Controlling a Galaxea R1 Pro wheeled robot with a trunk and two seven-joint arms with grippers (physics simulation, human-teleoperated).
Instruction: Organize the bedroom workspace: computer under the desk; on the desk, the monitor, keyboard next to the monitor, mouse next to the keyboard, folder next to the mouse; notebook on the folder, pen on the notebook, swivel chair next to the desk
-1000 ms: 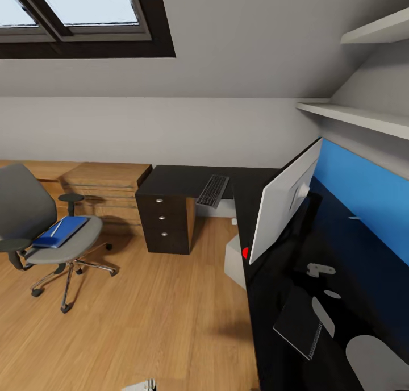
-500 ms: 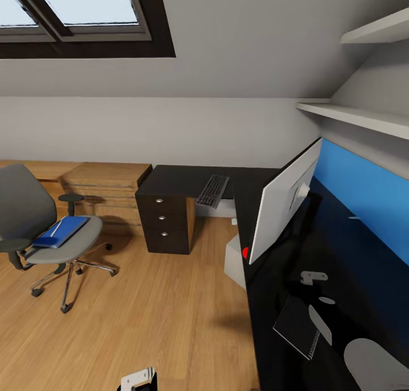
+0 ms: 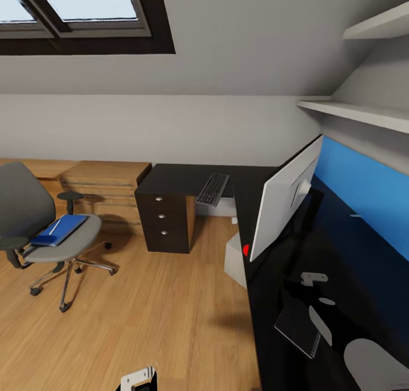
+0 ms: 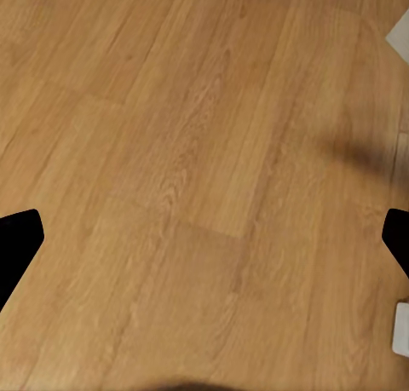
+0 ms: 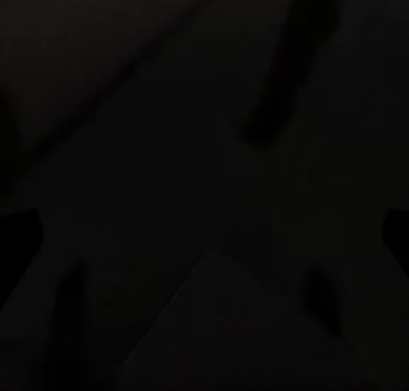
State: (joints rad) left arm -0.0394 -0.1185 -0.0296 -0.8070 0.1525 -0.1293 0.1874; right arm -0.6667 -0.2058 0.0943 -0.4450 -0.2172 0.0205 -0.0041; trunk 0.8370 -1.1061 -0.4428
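Note:
The swivel chair (image 3: 31,220) stands on the wood floor at the left, well apart from the desk (image 3: 176,178). On its seat lies the blue folder (image 3: 61,230), with a thin white pen (image 3: 55,227) on top. The keyboard (image 3: 213,190) lies on the desk's far wing and overhangs its edge. The monitor (image 3: 284,200) stands on the near wing, its white back toward me. In front of the monitor the dark notebook (image 3: 298,327) lies flat. The grey computer (image 3: 234,260) sits under the desk. My left gripper (image 4: 204,238) is open above bare floor. My right gripper (image 5: 204,238) is open over a dark surface.
A black three-drawer unit (image 3: 166,220) holds up the desk's left end, beside low wooden shelving (image 3: 105,183). White wall shelves (image 3: 355,113) hang above the desk at the right. A white part of my left arm (image 3: 139,378) shows at the bottom edge.
A white part of my left arm has come up into the bottom of the head view. The whole picture has shifted slightly with the camera. The room's things have not moved.

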